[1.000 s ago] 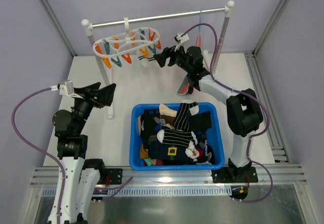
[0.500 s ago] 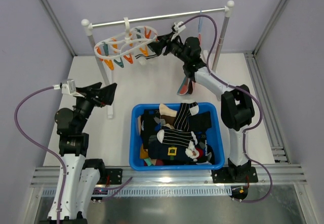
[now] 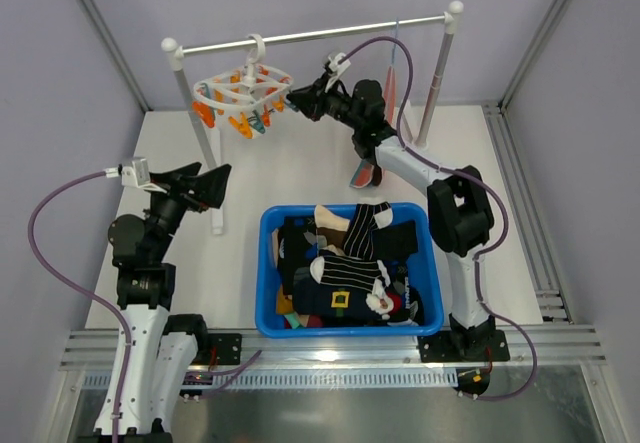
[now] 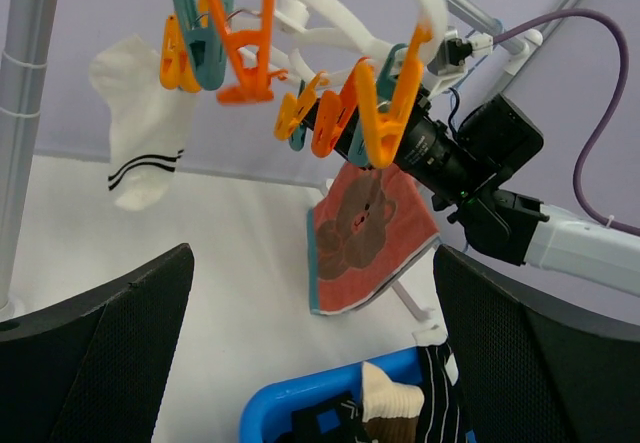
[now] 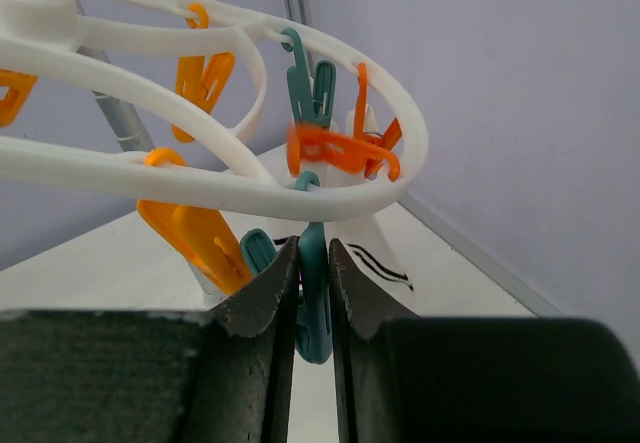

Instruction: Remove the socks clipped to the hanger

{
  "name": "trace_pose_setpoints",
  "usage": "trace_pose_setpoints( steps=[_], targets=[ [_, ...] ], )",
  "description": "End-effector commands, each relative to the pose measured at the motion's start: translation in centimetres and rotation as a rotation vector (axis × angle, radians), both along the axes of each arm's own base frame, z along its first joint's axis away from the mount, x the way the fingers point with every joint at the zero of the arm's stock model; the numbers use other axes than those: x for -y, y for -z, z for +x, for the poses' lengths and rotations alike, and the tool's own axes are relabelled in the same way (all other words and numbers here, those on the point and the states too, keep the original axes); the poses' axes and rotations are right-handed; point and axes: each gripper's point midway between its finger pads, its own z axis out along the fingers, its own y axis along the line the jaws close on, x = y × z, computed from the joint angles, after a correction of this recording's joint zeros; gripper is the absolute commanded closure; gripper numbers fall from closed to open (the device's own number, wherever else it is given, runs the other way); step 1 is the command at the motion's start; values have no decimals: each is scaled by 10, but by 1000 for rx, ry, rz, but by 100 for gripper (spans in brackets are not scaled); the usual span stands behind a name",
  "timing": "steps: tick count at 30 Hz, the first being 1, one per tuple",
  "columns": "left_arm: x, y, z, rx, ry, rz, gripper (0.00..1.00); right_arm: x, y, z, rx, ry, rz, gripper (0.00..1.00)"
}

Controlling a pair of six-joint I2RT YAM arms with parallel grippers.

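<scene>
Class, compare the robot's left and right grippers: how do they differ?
The left gripper has its fingers spread wide with nothing between them; the right gripper has its fingers pinched on a teal peg. The left gripper sits higher, apart from the hanger; the right gripper is under its rim. Both face the hanger.

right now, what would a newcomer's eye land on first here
The white peg hanger, bristling with orange and teal pegs, hangs from the rail at the back left. The right gripper is clamped on one teal peg under its rim. In front, at near centre, sits a blue basket heaped with socks.
</scene>
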Motion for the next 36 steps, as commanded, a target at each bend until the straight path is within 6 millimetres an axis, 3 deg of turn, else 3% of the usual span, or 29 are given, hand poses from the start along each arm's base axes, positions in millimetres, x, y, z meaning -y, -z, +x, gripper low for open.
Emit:
trace_pose_setpoints(
  steps=[1, 3, 4, 5, 6, 7, 8, 9, 13, 19, 25, 33, 36],
  targets=[
    [4, -6, -3, 32, 26, 1, 1, 16, -48, -22, 111, 21, 42, 83],
    [5, -6, -3, 32, 31, 2, 0, 22, -50, -27, 114, 46, 45, 83],
    [6, -5, -3, 30, 33, 4, 0, 27, -40, -27, 98, 73, 29, 83],
    [7, -6, -3, 29, 39, 4, 0, 34, -53, -34, 120, 88, 35, 83],
    [7, -6, -3, 29, 41, 4, 0, 39, -41, -37, 105, 104, 24, 83],
    [7, -6, -3, 28, 44, 7, 1, 45, -43, -39, 111, 131, 21, 83],
    [7, -6, -3, 27, 45, 6, 0, 54, -57, -47, 134, 152, 36, 83],
    [7, -6, -3, 25, 44, 6, 0, 58, -47, -53, 122, 163, 23, 83],
    [6, -4, -3, 17, 35, 10, 1, 78, -51, -76, 142, 218, 11, 83],
    [3, 1, 2, -10, 14, 22, 0, 102, -71, -116, 196, 282, 9, 83],
    [8, 3, 9, -2, 42, 6, 0, 92, -85, -157, 249, 287, -32, 83],
    [23, 10, 14, -1, 41, 49, 1, 47, -88, -198, 252, 176, -44, 83],
    [25, 13, 17, -9, 49, 57, 0, 58, -88, -198, 242, 233, -20, 82]
  ],
)
